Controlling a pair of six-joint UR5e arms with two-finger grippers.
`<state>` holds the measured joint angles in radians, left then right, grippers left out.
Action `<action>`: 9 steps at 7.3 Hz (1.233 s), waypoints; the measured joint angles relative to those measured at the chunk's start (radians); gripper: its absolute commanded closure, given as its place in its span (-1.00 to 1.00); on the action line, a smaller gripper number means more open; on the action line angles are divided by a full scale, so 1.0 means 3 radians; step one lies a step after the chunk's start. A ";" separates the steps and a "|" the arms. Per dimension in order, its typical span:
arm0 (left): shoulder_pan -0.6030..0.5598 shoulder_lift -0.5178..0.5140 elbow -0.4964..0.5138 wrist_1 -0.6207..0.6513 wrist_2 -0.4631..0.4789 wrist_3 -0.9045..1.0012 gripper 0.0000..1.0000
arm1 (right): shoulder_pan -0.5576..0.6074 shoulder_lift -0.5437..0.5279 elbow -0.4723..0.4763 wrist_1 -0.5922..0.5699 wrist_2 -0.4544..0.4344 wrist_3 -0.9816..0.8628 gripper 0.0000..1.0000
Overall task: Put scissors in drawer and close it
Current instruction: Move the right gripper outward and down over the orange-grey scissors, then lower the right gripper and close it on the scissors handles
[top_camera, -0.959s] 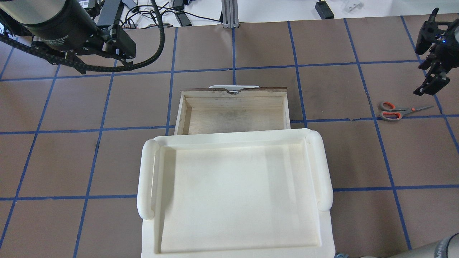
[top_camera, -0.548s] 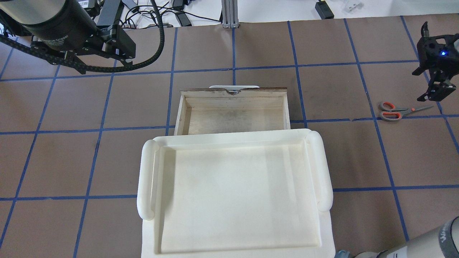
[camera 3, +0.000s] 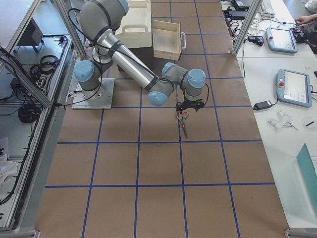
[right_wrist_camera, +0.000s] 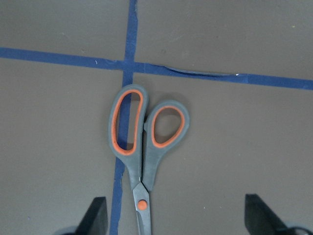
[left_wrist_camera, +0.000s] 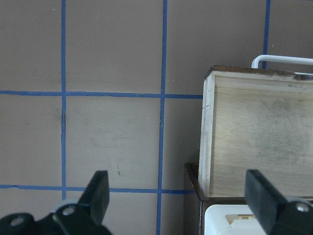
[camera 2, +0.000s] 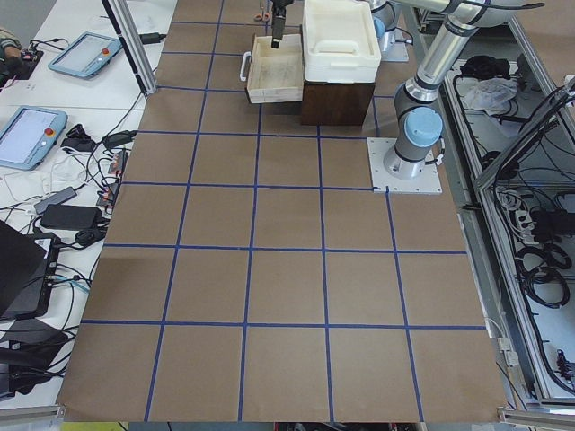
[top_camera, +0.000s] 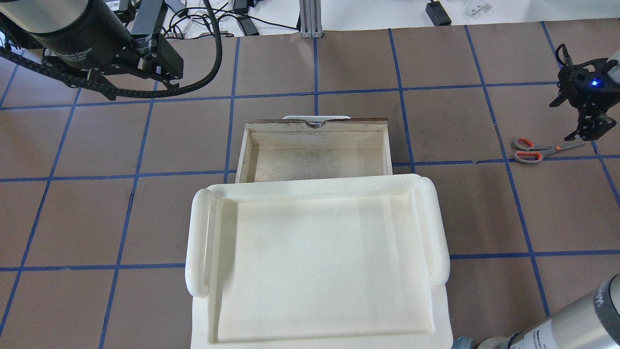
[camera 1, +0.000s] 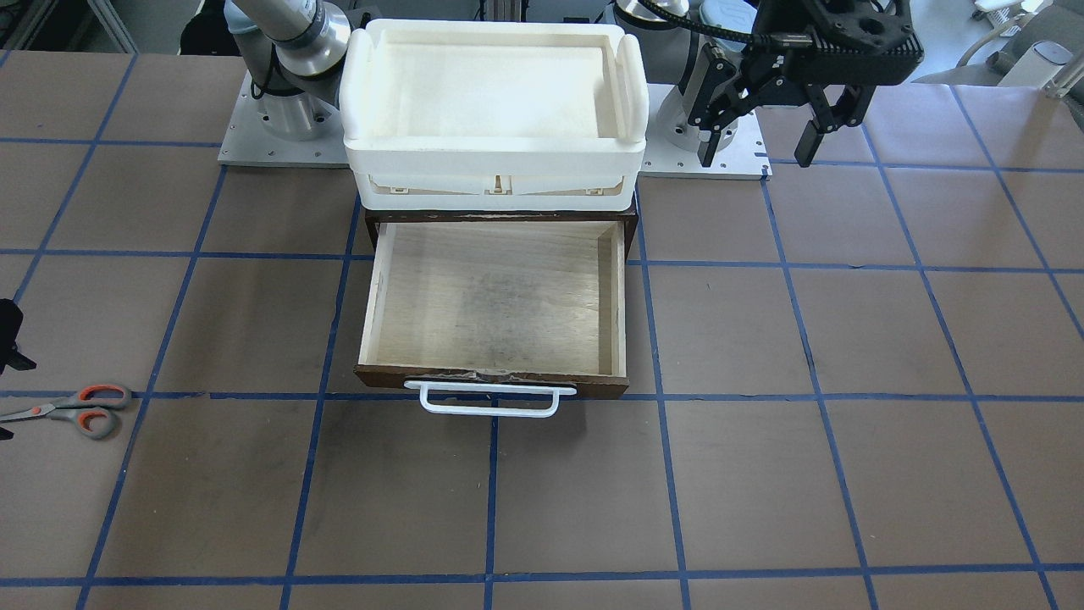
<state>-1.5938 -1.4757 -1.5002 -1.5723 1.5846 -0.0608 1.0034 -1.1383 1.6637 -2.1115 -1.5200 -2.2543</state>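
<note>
I've got the right gripper [right_wrist_camera: 178, 219] wide open over the scissors [right_wrist_camera: 142, 147], which sit slightly left of centre, so I'd nudge across before dropping.

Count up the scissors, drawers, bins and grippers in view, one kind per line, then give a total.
Scissors: 1
Wooden drawer: 1
White bin: 1
Grippers: 2, the left gripper and the right gripper
Total: 5
</note>
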 measured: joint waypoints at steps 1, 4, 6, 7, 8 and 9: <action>0.0000 0.0000 0.0000 0.0000 0.0000 -0.0001 -1.00 | 0.0000 0.0065 0.0000 -0.0031 -0.0033 -0.0003 -1.00; 0.0000 0.0000 0.0000 0.0000 0.0000 -0.0002 -1.00 | 0.0000 0.0208 0.0004 -0.0038 -0.0144 -0.0009 -1.00; 0.0000 0.0000 0.0000 0.0000 0.0000 0.0000 -1.00 | 0.0004 0.0270 0.0011 -0.0038 -0.0209 -0.0011 -0.95; 0.0000 0.0000 0.0000 0.0000 0.0000 -0.0001 -1.00 | 0.0004 0.0292 0.0014 -0.0040 -0.0237 -0.0012 -0.94; 0.0000 0.0000 0.0000 0.0000 0.0000 -0.0002 -1.00 | 0.0004 0.0305 0.0016 -0.0040 -0.0259 -0.0014 -0.94; 0.0000 0.0000 0.0000 0.0000 0.0000 -0.0002 -1.00 | 0.0003 0.0323 0.0016 -0.0040 -0.0286 -0.0016 -0.92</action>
<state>-1.5938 -1.4757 -1.5002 -1.5724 1.5846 -0.0613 1.0043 -1.0414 1.6684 -2.1234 -1.6059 -2.2590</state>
